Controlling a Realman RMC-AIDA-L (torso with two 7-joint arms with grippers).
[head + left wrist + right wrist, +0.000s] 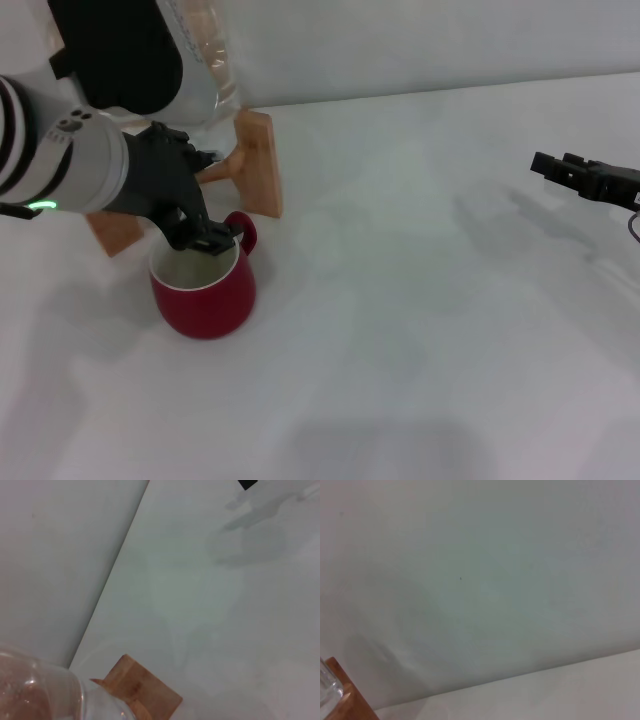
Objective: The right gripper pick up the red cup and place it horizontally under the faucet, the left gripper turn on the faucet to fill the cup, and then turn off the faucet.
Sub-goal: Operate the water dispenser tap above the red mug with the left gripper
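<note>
Head view: glossy red cup [205, 290] upright, cream inside, beneath left hand [205, 237].

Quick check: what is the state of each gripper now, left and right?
Left gripper: over the red cup, by the wooden stand; open.
Right gripper: off to the right, holding nothing; part open.

Looks like a bare robot test setup, honestly: plain white surface [450, 330], blank white backdrop wall [480, 570], just a wooden stand [258, 160] holding a glass jar [205, 60].
</note>
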